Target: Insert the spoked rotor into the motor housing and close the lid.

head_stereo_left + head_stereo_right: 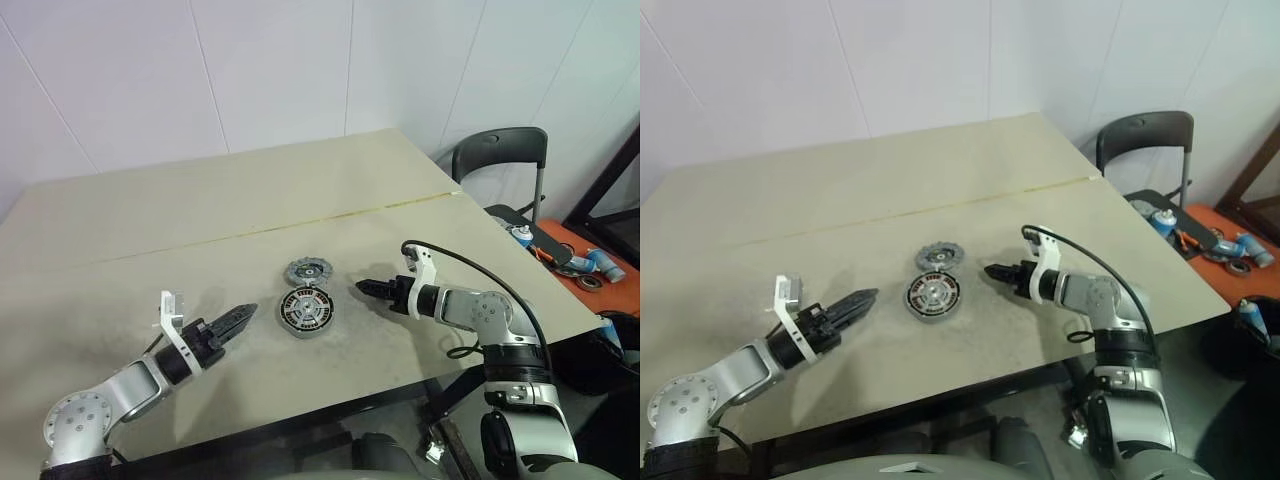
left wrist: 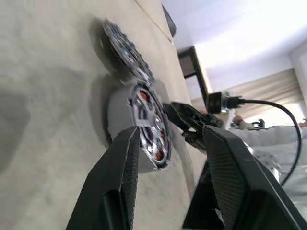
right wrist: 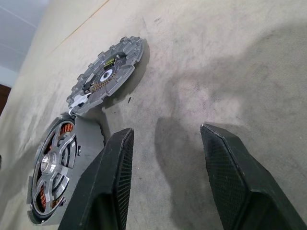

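Note:
The spoked rotor (image 1: 307, 308) lies inside the motor housing (image 3: 88, 136) at the middle of the table, with copper windings showing between its silver spokes. Just behind it, flat on the table and uncovered, lies the lid (image 1: 307, 270), a grey disc with a notched rim. My left gripper (image 1: 245, 313) hovers left of the housing and points at it, open and holding nothing. My right gripper (image 1: 362, 287) hovers right of the two discs, low over the table. Its fingers (image 3: 117, 163) stand apart with only bare table between them.
The beige table (image 1: 200, 220) has a thin yellow seam running across it behind the discs. A black chair (image 1: 505, 155) stands beyond the table's right corner. An orange surface with tools (image 1: 590, 265) sits to the far right. The table's front edge runs just below both arms.

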You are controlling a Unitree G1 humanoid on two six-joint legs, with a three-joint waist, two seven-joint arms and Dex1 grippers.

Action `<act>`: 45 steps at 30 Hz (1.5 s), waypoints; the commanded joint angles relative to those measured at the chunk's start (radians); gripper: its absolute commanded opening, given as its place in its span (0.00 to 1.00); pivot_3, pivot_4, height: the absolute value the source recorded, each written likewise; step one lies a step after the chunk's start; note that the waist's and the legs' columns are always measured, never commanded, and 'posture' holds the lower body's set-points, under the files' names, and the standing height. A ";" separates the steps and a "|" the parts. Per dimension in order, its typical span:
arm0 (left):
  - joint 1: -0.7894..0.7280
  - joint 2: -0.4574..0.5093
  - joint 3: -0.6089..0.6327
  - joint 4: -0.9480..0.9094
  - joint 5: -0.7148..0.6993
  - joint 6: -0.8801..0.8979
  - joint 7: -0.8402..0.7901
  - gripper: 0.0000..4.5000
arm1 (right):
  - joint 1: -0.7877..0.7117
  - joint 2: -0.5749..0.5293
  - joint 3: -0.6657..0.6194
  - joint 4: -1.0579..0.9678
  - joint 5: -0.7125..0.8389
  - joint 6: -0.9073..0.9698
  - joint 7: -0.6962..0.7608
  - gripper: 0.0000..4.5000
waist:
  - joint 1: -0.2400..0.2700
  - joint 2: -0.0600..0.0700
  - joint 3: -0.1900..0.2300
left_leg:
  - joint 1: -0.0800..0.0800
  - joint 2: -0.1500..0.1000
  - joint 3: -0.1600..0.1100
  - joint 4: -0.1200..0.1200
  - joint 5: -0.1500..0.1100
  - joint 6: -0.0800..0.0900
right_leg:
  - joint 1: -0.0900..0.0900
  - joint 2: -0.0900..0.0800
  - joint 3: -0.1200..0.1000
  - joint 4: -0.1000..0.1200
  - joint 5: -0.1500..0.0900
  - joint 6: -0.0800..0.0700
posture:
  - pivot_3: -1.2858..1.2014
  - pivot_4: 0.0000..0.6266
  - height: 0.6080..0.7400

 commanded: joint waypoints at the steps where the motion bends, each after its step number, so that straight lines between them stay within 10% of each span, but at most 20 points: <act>1: -0.032 0.027 0.036 -0.005 -0.003 -0.035 -0.004 0.50 | -0.021 -0.015 0.043 -0.132 0.067 0.005 0.103 0.52 | 0.001 0.001 0.001 | -0.001 0.000 0.000 0.000 0.000 0.000 | -0.001 0.000 0.000 0.000 0.000 0.001 | 0.52 0.00 1.00; 6: -0.098 0.046 0.031 -0.027 0.072 -0.094 -0.026 0.51 | -0.054 -0.098 0.195 -0.227 0.033 -0.072 0.266 0.64 | 0.007 0.001 0.002 | -0.003 -0.001 0.000 -0.002 0.000 0.000 | -0.003 -0.001 0.000 -0.001 0.002 0.002 | 0.52 0.00 1.00; 11: -0.111 0.096 0.027 -0.049 0.106 -0.100 -0.087 0.51 | -0.117 -0.110 0.263 -0.166 -0.022 -0.124 0.297 1.00 | 0.004 0.000 0.002 | -0.003 -0.001 0.000 -0.003 0.000 0.000 | -0.003 -0.001 0.000 -0.001 0.002 0.002 | 0.52 0.00 1.00; 45: -0.123 0.137 0.063 0.044 0.231 -0.112 -0.196 0.51 | -0.040 -0.156 0.227 -0.181 -0.024 -0.121 0.290 1.00 | 0.007 -0.002 0.003 | -0.002 -0.001 0.001 -0.009 0.001 -0.001 | -0.006 -0.001 0.002 -0.001 0.003 -0.002 | 0.52 0.00 1.00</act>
